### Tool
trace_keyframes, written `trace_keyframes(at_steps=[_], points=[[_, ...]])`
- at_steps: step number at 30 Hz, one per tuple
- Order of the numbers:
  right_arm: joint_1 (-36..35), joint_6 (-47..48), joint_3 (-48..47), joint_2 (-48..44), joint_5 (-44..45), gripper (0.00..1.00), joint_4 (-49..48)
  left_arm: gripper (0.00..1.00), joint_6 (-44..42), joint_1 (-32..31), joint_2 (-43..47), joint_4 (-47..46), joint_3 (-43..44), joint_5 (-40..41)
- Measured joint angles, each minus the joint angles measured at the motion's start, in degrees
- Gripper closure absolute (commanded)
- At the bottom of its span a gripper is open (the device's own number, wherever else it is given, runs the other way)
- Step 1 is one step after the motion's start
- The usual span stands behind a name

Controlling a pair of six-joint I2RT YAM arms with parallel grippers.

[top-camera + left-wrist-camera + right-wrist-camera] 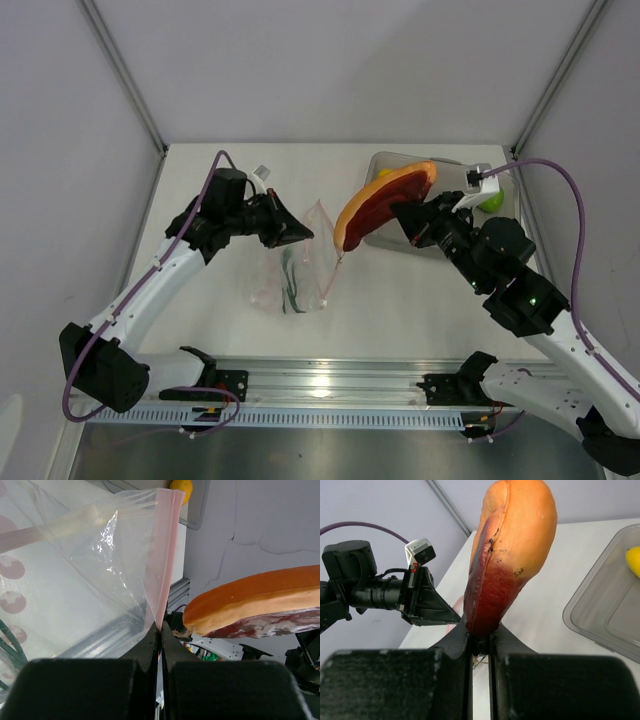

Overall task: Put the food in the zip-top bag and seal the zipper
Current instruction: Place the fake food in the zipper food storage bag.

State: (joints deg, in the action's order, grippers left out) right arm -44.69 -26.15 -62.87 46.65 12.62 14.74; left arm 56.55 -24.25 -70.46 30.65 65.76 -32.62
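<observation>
Left fingers pinch the zip-top bag by its zipper, right fingers clamp the meat slice just right of it. Next up, I reckon: ease it into the mouth.

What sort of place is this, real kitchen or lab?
Most likely a lab robot cell, not a kitchen: plain panel walls box in a white table, an aluminium rail runs along its near edge, and the food looks like toy props, such as the meat slice.

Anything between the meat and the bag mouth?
Nothing visible: right gripper holds the meat beside the bag mouth; left gripper pinches the zipper, holding it up. How wide the mouth gapes, cannot tell.
</observation>
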Motion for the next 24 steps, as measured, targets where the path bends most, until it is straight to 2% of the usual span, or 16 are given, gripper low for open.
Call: trace_keyframes(at_steps=[9,24], points=[[-1.49,-2.8,-0.26,1.9,2.71,1.0,0.07,0.99,0.02,-0.22,-0.04,-0.02,0.0,0.02],[-8.74,-8.26,1.97,8.33,11.15,1.0,-0.07,0.99,1.11,-0.55,-0.04,-0.07,0.15,-0.09]])
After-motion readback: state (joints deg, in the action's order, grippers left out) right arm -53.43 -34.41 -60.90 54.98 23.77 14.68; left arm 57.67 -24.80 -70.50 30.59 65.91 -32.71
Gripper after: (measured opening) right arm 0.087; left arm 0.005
